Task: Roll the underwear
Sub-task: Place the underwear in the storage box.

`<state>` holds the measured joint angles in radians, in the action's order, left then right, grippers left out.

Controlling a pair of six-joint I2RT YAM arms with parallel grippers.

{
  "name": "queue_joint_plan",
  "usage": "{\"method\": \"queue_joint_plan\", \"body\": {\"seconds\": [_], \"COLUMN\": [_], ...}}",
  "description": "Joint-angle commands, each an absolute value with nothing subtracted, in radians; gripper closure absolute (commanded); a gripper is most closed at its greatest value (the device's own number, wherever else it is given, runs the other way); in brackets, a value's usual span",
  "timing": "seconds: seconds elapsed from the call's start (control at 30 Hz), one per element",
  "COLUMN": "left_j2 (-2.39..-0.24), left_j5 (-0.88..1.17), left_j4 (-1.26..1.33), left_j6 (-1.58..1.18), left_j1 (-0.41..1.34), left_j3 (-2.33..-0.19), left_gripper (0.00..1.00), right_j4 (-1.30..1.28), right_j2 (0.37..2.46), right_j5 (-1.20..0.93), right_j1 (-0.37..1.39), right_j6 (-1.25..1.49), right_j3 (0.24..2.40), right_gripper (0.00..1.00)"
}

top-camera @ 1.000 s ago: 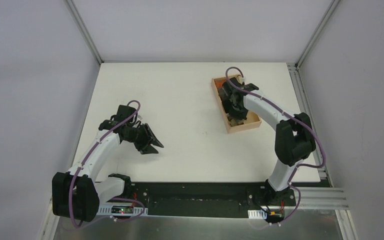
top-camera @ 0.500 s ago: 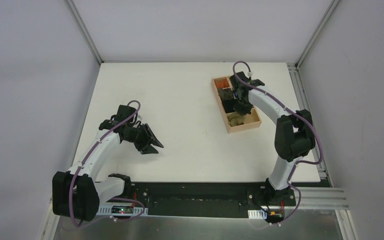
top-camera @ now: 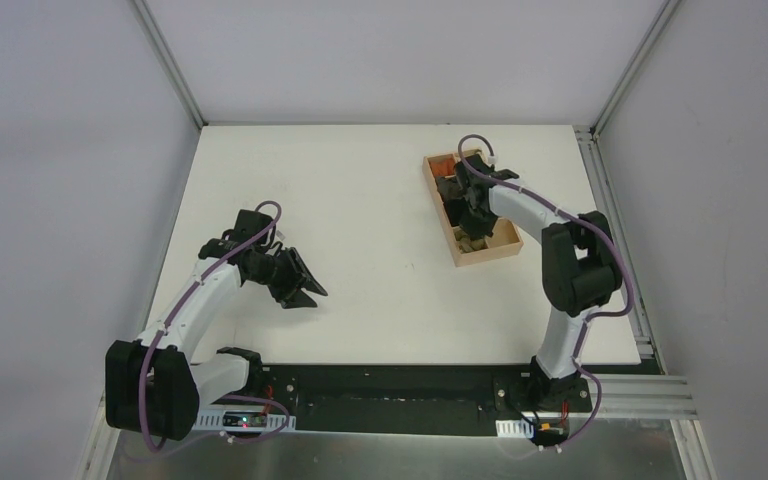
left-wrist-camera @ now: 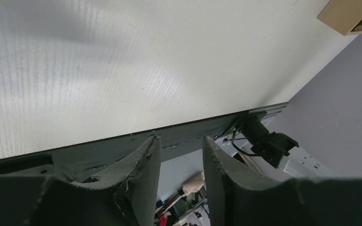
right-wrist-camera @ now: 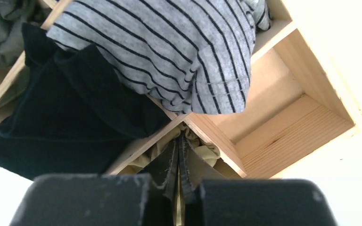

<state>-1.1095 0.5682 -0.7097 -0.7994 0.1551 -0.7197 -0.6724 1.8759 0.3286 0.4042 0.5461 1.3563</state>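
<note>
Left gripper (left-wrist-camera: 181, 155) hovers low over the table (left-wrist-camera: 122, 56), jaws apart, presumably parked clear. Farther out, my right gripper (right-wrist-camera: 178, 157), fingers together, pokes into the wooden box (right-wrist-camera: 306, 117) compartment holding the underwear (right-wrist-camera: 202, 151), likely tucking it down.

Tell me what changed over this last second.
The right claw shifted away from the near compartment, then came back over it, shut, its tips at the olive underwear. The left claw, open, and the tray stayed put.
</note>
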Motion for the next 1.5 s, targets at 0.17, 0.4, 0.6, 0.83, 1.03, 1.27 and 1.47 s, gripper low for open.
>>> {"method": "queue_joint_plan", "body": {"seconds": [0.17,0.4,0.6,0.83,1.03,1.27,1.47], "left_j2": [-1.097,-1.084,-1.074,-1.078,-1.08,-1.082,-1.082], "left_j5": [0.59,0.588,0.591,0.587,0.584,0.584,0.587], "left_j4": [-0.707,-0.707,-0.708,-0.707,-0.707,-0.707,-0.707], "left_j6": [-0.807,-0.808,-0.81,-0.811,-0.811,-0.812,-0.812], "left_j1": [0.146,0.146,0.146,0.146,0.146,0.146,0.146], "left_j3": [-0.742,-0.737,-0.729,-0.729,-0.732,-0.732,-0.739], "left_gripper": [0.62,0.62,0.62,0.63,0.63,0.63,0.63], "right_j4": [-0.703,-0.761,-0.777,-0.758,-0.712,-0.692,-0.75], "right_j2": [1.809,1.699,1.695,1.761,1.844,1.835,1.697], "right_j5": [0.321,0.353,0.428,0.413,0.369,0.347,0.369], "right_j1": [0.428,0.449,0.432,0.41,0.41,0.422,0.442], "right_j6": [0.533,0.491,0.489,0.481,0.483,0.496,0.478], "right_j3": [1.362,1.424,1.393,1.36,1.32,1.28,1.356], "right_gripper": [1.0,0.95,0.94,0.95,0.97,1.0,0.93]}}
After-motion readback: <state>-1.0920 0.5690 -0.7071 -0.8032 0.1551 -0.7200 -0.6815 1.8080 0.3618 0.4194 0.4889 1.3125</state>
